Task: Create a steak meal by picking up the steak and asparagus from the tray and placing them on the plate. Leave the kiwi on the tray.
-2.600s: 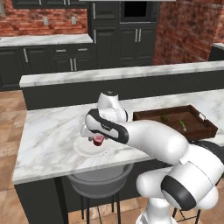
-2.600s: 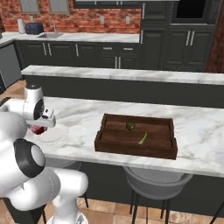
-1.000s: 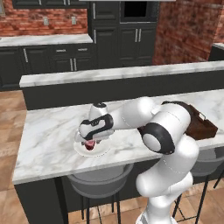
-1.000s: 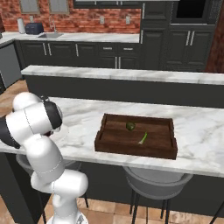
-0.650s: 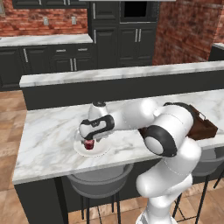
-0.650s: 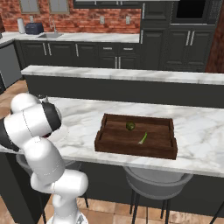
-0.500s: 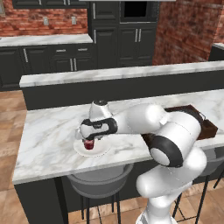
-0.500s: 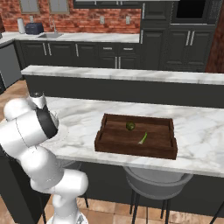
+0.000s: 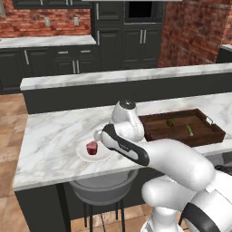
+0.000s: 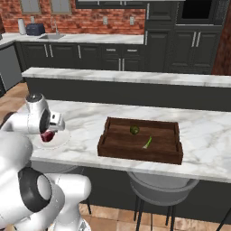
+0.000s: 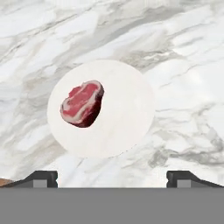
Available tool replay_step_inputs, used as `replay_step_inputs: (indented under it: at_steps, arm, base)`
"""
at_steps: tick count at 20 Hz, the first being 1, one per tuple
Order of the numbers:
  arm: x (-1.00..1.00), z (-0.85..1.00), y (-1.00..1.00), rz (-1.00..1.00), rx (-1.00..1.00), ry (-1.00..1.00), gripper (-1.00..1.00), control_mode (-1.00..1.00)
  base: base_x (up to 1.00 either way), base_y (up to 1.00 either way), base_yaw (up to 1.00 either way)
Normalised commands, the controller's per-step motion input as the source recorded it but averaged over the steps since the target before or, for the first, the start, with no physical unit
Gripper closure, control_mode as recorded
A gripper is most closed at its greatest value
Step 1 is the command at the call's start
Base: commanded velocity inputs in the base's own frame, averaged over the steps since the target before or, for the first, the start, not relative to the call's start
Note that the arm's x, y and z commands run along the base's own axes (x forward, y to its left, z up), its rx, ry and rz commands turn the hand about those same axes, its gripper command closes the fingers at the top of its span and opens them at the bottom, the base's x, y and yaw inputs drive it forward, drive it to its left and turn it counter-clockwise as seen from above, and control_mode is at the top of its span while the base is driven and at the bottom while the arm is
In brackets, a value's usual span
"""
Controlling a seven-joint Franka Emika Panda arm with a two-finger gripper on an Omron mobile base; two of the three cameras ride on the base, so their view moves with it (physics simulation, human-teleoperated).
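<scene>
The steak, dark red and pink, lies on the left part of the white plate with nothing touching it. My gripper hangs above the plate, open and empty, its fingertips spread wide. From the base, the steak and plate sit left of the dark wooden tray. In the tray lie the kiwi and the light green asparagus. The right base view has the steak, plate, tray, kiwi and asparagus.
The plate and tray stand on a white marble island counter whose front edge is close to them. A raised marble ledge runs behind. Bar stools stand under the counter's front edge. Bare marble lies left of the plate.
My gripper has let go of the steak and risen off the plate. The steak stays on the plate. The arm still reaches in over the front of the counter.
</scene>
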Motion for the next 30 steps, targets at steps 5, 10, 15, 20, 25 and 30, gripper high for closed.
replay_step_inputs:
  at_steps: [5,10,15,20,25,30]
  arm:
    - [-0.37,0.68,-0.92,-0.01,0.00,-0.20,-1.00,-1.00]
    - [-0.12,0.66,-0.99,-0.06,0.00,-0.13,-1.00,-1.00]
    - [0.00,0.56,-0.99,-0.12,0.00,0.00,-1.00,-1.00]
    - [0.00,0.15,-0.96,-0.13,-0.01,0.08,-1.00,-1.00]
    - [0.07,0.00,-0.86,-0.11,-0.04,0.15,-1.00,-1.00]
    - [0.15,0.00,-0.79,-0.09,-0.06,0.14,-1.00,-1.00]
  base:
    - [0.00,0.00,0.00]
    - [0.00,0.00,0.00]
    - [0.00,0.00,0.00]
    - [0.00,0.00,0.00]
    - [0.00,0.00,0.00]
    - [0.00,0.00,0.00]
